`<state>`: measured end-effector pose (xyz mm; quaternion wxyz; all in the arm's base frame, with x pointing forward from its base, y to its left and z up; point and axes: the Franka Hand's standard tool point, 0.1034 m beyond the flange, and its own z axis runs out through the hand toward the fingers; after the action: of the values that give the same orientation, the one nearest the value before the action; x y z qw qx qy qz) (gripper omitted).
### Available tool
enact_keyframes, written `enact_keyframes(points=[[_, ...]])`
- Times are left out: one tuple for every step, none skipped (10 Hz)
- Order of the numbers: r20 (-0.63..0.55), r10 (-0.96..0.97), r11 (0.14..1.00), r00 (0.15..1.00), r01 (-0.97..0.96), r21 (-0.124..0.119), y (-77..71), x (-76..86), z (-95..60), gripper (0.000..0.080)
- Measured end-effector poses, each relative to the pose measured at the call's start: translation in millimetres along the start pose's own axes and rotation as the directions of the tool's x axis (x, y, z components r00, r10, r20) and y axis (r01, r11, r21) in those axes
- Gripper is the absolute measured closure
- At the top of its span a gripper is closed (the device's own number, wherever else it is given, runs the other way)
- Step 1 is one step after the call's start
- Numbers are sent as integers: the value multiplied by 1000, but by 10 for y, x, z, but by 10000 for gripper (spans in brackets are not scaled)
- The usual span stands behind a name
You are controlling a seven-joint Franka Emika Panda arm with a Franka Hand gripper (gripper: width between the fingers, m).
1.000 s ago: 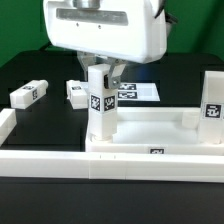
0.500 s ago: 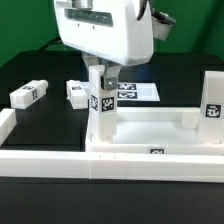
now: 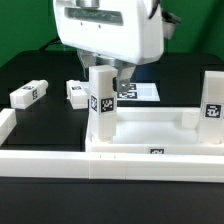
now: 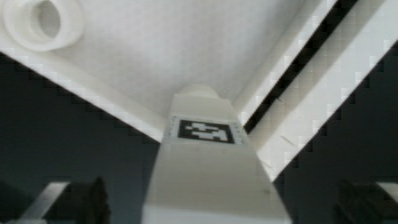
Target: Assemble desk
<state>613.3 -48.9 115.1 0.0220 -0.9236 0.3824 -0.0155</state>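
The white desk top (image 3: pixel 150 130) lies flat with its rim up. One tagged white leg (image 3: pixel 100 105) stands upright in its corner at the exterior view's left. A second leg (image 3: pixel 213 105) stands in the corner at the exterior view's right. My gripper (image 3: pixel 108 72) hangs just over the top of the first leg. In the wrist view the leg (image 4: pixel 210 160) sits between the dark fingers (image 4: pixel 63 200) with a gap on each side, so the gripper (image 4: pixel 214 205) is open. The desk top (image 4: pixel 160 60) and a round socket (image 4: pixel 50 25) show beyond it.
Two loose tagged legs (image 3: pixel 28 94) (image 3: pixel 78 91) lie on the black table at the exterior view's left. The marker board (image 3: pixel 142 92) lies behind the desk top. Long white border rails (image 3: pixel 60 160) run along the front and left.
The gripper has opened and stayed at the same height. The top of the upright leg now shows free below it. The leg has not moved.
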Motion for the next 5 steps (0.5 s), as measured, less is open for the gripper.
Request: enact_keyframes(points=[[-1,-78,997,997,78,2,1,5,-1,156],[-1,-157,988,988,157,1,5,7,0,151],[-1,-218,976,976,218,1,5,6,0,151],[-1,-270,963,963,270,0,6,7,0,150],[-1,-351,936,936,351,0,8,9,0,150]])
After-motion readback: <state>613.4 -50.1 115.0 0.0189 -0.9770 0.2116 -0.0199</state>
